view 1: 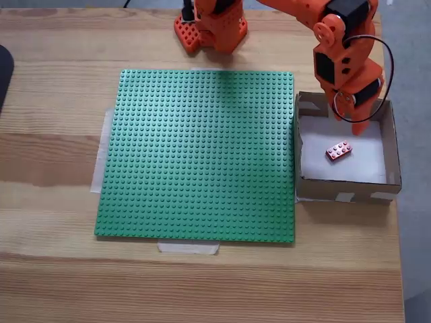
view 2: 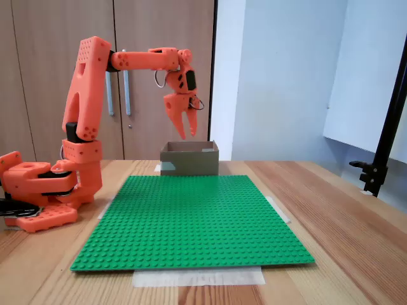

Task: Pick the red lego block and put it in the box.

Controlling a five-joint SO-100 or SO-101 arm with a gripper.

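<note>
Wooden table; gripper parted above box rim.

red lego block flat inside box

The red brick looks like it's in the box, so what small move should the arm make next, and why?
Probably lift straight up and back off. The red lego block lies on the floor of the box, and the gripper hangs open and empty above it, so nothing is left to release.
</note>
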